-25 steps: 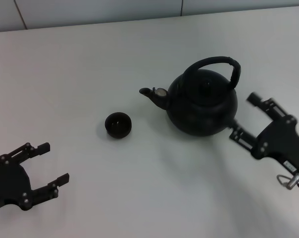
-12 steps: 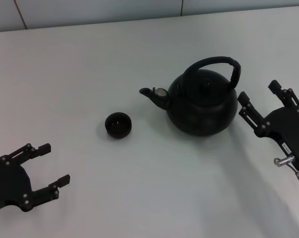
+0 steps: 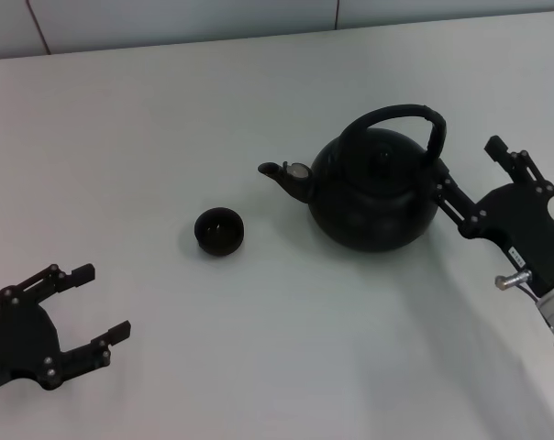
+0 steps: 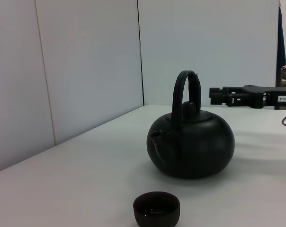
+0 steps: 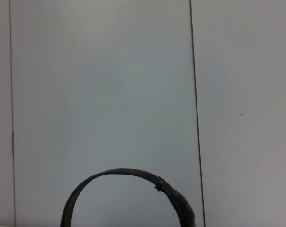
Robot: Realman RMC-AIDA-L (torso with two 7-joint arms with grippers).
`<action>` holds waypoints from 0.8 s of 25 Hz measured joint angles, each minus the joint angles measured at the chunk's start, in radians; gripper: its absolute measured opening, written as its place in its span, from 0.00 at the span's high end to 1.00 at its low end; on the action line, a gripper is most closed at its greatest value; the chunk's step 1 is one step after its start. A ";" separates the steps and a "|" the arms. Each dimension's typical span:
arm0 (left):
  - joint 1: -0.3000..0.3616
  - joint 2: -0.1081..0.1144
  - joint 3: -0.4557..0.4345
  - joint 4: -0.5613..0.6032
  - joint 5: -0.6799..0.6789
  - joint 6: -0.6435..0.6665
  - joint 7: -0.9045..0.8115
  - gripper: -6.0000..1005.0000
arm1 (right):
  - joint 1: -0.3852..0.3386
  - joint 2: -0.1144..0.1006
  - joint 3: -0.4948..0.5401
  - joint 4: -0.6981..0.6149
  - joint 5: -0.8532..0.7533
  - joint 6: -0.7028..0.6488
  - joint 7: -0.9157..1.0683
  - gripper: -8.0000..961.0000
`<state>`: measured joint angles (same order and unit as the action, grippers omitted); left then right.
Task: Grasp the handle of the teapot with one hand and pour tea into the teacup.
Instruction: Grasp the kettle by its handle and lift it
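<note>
Since a second ago the right gripper (image 3: 467, 176) has come down slightly and swung in toward the pot; nothing else has shifted. Its fingers are spread apart, holding nothing, and the nearer finger lies just beside the teapot (image 3: 376, 191) on its right flank, perhaps touching the body, though the head view does not settle that.

On the white table (image 3: 167, 119) the teapot stands upright, spout toward the robot's left, with the teacup (image 3: 218, 231) near the spout tip, a little to the left and nearer the robot. Over the lid the handle (image 3: 393, 124) stands upright, its arch running roughly along the spout line, so one foot of the arch faces the right gripper. In the left wrist view that gripper (image 4: 228, 96) floats level with the handle's (image 4: 185, 90) lower half, off to the side and apart from it. The right wrist view shows only the top of the arch (image 5: 129, 182) low in its field, though the palm is aimed below the crown.

From the gripper, the handle lies leftward and slightly up. Well apart from the pot, the left gripper (image 3: 94, 302) rests open near the table's near left edge, so the right arm is clearly the nearer one for the grasp.
</note>
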<state>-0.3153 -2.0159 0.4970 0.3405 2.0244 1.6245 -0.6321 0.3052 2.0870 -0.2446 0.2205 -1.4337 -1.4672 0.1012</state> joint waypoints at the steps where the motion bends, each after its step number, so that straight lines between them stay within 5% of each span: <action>1: 0.002 -0.001 -0.001 0.000 -0.001 0.001 0.000 0.19 | 0.006 0.000 0.002 -0.002 0.000 0.008 0.000 0.18; 20: 0.006 -0.003 -0.011 0.000 -0.005 0.003 0.001 0.19 | 0.068 -0.001 0.025 -0.033 0.001 0.076 -0.002 0.18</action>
<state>-0.3097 -2.0187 0.4864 0.3406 2.0196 1.6276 -0.6313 0.3736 2.0860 -0.2192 0.1878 -1.4326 -1.3911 0.0997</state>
